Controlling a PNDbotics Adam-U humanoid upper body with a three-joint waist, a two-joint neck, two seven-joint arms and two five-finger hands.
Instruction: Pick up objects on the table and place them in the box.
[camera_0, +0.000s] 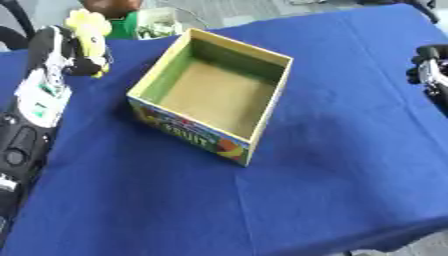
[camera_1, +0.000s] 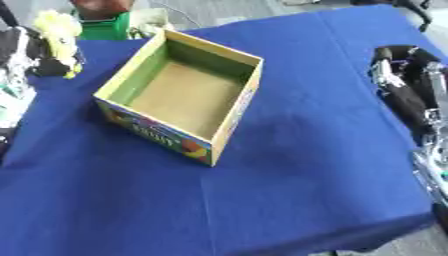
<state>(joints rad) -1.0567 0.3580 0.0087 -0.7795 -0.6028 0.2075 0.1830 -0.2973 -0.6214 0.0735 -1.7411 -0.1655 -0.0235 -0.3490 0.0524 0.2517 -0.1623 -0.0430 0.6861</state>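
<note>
In the left eye view the robot's left hand (camera_0: 77, 54) is up at the far-left corner of the open cardboard box with the printed fruit front (camera_0: 213, 95), its fingers curled round a pale yellow, lumpy soft object (camera_0: 87, 26); the object stands above the hand, long axis roughly upright, and lies to the left of the box's left wall and a little beyond it — so the coming move, as I judge it, is a carry rightward and slightly nearer, over that wall and into the brown floor of the box, which looks bare; the box sits askew on the blue-clothed counter (camera_0: 332, 165), one corner toward the camera; the left hand is plainly the nearer one to the box; the right hand (camera_0: 430, 70) shows only as a black sliver at the edge, well to the right of the box.

The right eye view gives what the first does not — more of the right hand (camera_1: 401, 85), hanging well apart from the box on its right side with nothing in it; whether its fingers are straight or curled I cannot tell.
</note>
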